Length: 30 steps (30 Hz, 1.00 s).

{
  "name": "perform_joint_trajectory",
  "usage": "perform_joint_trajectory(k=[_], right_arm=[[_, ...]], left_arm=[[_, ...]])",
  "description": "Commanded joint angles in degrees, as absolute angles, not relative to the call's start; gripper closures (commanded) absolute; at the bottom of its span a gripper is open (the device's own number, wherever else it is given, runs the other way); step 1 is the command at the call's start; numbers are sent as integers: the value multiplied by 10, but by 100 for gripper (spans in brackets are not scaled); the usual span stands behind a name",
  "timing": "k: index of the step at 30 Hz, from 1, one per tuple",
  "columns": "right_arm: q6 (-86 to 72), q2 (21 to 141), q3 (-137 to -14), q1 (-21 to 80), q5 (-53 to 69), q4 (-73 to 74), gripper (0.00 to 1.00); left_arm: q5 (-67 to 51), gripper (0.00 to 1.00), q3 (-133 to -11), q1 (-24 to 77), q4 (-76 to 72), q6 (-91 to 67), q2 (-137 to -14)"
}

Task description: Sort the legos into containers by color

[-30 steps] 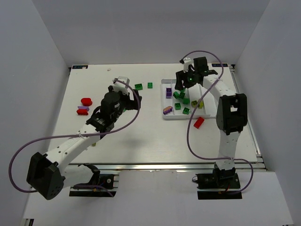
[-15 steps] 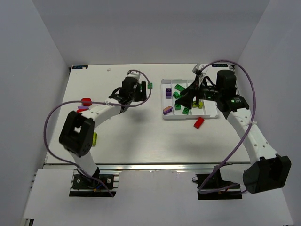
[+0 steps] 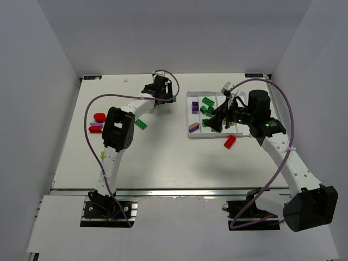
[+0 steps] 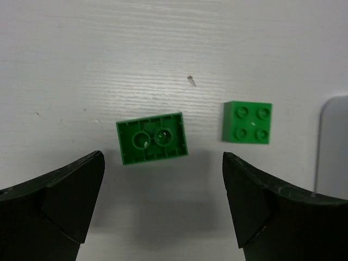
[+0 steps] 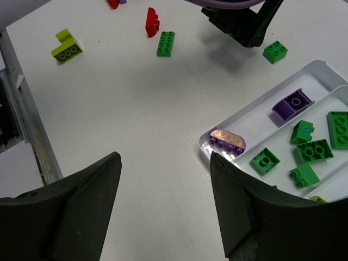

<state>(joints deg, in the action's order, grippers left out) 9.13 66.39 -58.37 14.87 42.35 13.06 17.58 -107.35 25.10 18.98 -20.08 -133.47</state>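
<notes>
Legos (image 3: 207, 101) lie partly sorted in the white tray (image 5: 255, 111) and partly loose on the surface (image 3: 163, 163) around it. The tray's leftmost compartment holds two purple bricks (image 5: 292, 104). One of them is rounded and carries a gold printed pattern that cannot be read. The next compartment holds several green bricks (image 5: 313, 150), one with a small blue mark too small to make out.

Just off the tray's near edge lies a red brick (image 3: 230, 142). Just beyond the tray's far-left corner sit a square green brick (image 4: 248, 122), studs up, and an upturned green brick (image 4: 152, 138) showing its hollow underside. Well to the left of the tray are a long green brick (image 3: 141, 124), two red pieces (image 3: 99, 117), a purple piece (image 3: 96, 124) and a yellow-green piece (image 5: 66, 45).

The left claw (image 4: 163, 174) hangs over the upturned green brick with its fingers spread wide, one to each side of it. It touches nothing and holds nothing. The right claw (image 5: 166, 168) is above the tray's near-left part, with its fingers also well apart and empty.
</notes>
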Motion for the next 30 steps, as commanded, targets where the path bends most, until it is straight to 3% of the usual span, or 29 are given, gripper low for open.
perform_joint_trajectory(k=[1, 22, 30], right_arm=[[110, 636, -582, 161, 401, 92, 28], [112, 634, -572, 169, 389, 80, 28], [113, 632, -570, 168, 383, 79, 29]], left_arm=[[197, 2, -1135, 237, 236, -215, -1341], [170, 29, -1172, 227, 232, -214, -1401], [153, 48, -1140, 227, 210, -209, -1359]])
